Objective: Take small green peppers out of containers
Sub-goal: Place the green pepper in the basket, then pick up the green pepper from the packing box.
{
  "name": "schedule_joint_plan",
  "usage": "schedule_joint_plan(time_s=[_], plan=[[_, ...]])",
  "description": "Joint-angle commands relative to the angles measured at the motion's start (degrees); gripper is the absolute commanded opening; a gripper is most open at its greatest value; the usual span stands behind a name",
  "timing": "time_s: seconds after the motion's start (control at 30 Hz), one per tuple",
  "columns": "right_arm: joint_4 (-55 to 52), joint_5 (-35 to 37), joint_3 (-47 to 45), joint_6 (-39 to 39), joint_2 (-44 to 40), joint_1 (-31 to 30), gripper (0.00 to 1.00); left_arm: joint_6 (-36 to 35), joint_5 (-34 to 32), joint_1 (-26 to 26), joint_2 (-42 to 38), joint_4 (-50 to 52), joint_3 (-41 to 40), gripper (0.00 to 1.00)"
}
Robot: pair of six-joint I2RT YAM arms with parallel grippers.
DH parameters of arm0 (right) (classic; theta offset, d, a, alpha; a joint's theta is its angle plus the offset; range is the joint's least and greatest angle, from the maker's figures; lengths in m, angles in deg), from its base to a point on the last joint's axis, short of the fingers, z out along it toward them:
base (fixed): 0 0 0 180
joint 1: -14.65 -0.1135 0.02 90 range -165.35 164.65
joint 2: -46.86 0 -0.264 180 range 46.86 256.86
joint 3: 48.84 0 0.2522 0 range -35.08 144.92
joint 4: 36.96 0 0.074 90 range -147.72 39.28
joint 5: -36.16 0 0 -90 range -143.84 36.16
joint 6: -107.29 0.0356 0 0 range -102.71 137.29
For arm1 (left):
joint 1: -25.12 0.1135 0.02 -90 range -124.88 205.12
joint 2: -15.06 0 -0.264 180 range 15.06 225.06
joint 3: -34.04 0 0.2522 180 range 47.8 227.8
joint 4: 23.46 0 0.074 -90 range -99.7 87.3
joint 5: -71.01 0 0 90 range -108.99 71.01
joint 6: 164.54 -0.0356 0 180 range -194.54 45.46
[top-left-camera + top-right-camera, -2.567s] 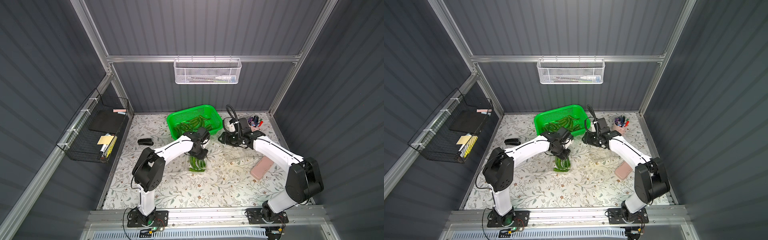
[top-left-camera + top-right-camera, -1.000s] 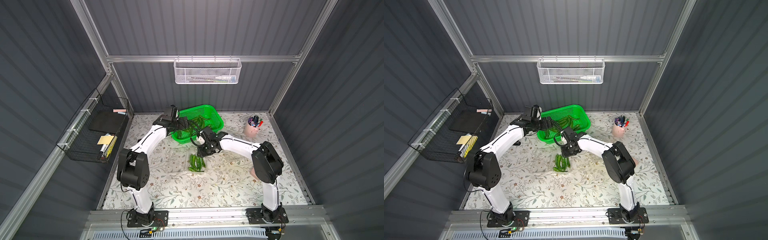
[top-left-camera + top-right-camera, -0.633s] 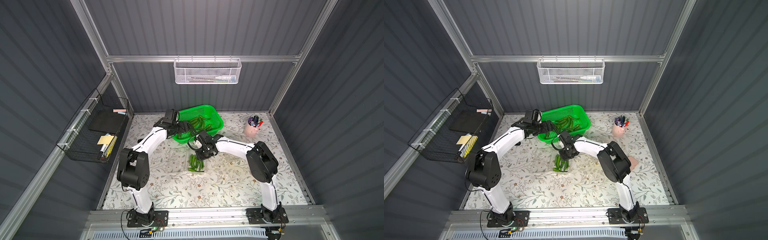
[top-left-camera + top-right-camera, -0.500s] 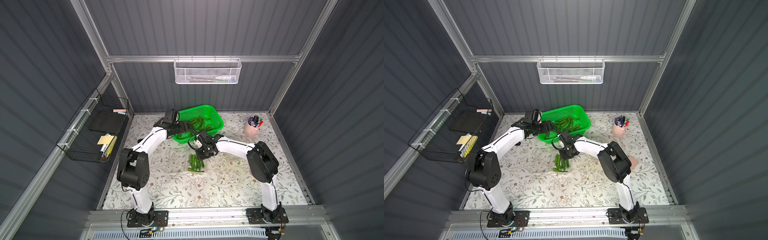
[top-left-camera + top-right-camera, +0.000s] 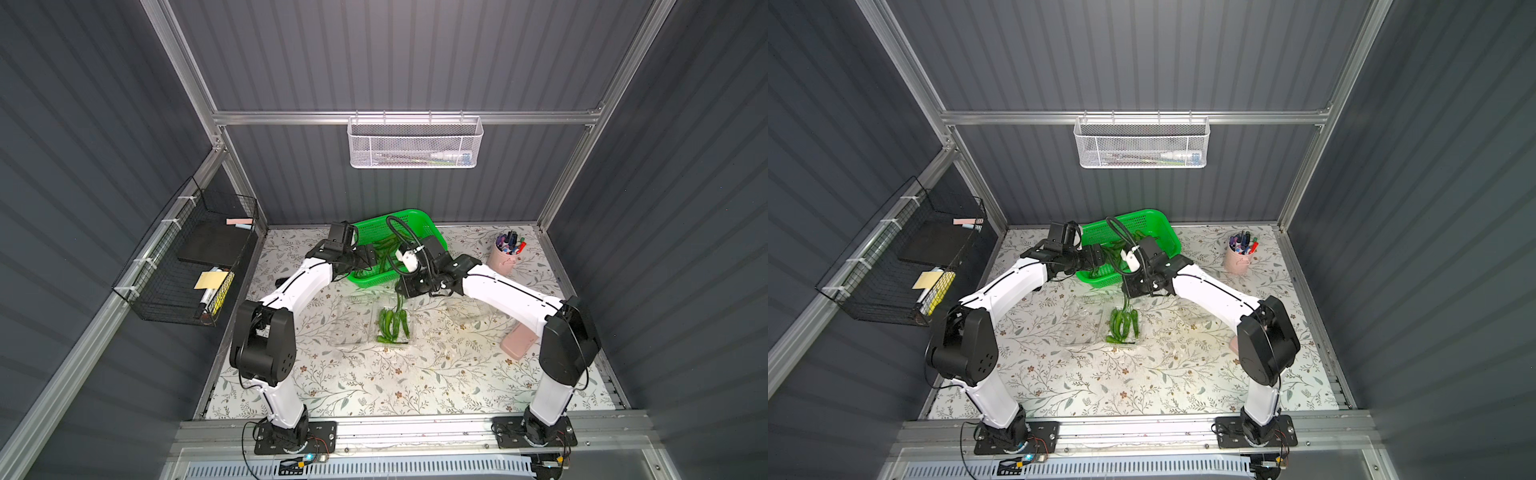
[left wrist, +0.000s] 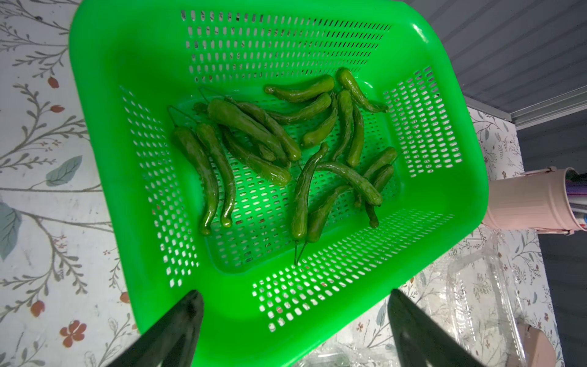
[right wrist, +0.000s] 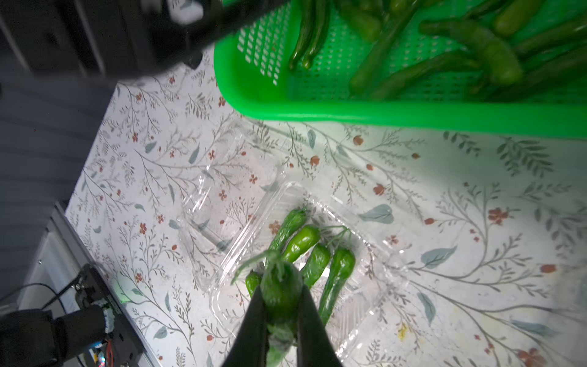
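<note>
An open clear container (image 5: pixel 353 322) (image 7: pixel 349 305) lies mid-table with several small green peppers (image 5: pixel 390 324) (image 7: pixel 314 260) in one half. My right gripper (image 5: pixel 401 291) (image 7: pixel 282 289) hangs just above it, shut on one pepper (image 7: pixel 279 276) that dangles below the jaws in both top views (image 5: pixel 1125 305). My left gripper (image 5: pixel 372 253) (image 6: pixel 292 295) stands open over the near rim of the green basket (image 5: pixel 415 218) (image 6: pixel 95 95), nothing between its fingers. Many peppers (image 6: pixel 286 152) lie in that basket. A second clear container (image 6: pixel 476 295) lies empty to the right.
A pink cup of pens (image 5: pixel 505 259) stands at the back right and a pink block (image 5: pixel 517 343) lies by the right arm's elbow. A black wire rack (image 5: pixel 187 270) hangs on the left wall and a white mesh basket (image 5: pixel 415 141) on the back wall.
The right gripper has shut on a pepper over the open container and holds it slightly raised. The left gripper stays open over the basket, hardly moved in the last second.
</note>
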Motion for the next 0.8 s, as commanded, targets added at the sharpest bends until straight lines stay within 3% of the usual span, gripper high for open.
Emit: schedule_joint_plan(time_s=[0.0, 0.13, 0.3, 0.5, 0.63, 0.77], plan=[[5.33, -2.31, 8.68, 5.37, 5.26, 5.60, 0.10, 1.26, 0.30, -0.23, -3.18, -0.25, -2.39, 0.93], [6.69, -2.13, 23.13, 13.83, 17.11, 9.79, 0.13, 1.34, -0.48, -0.64, -6.05, -0.08, -5.87, 0.93], [8.13, -4.96, 31.49, 23.19, 25.16, 12.75, 0.43, -0.19, -0.59, -4.44, -9.15, 1.05, -8.75, 0.93], [13.71, 0.55, 17.79, 20.05, 14.52, 12.66, 0.46, -4.40, 0.88, -13.43, -10.64, 6.52, -10.33, 0.94], [16.95, 1.47, 4.69, 16.82, 4.68, 12.71, 0.46, -4.37, 5.92, -18.32, -10.59, 6.45, -12.72, 0.88], [16.96, 1.12, -4.48, 15.24, -2.48, 12.67, 0.45, -3.38, 5.49, -21.92, -7.35, 7.74, -12.21, 0.86]])
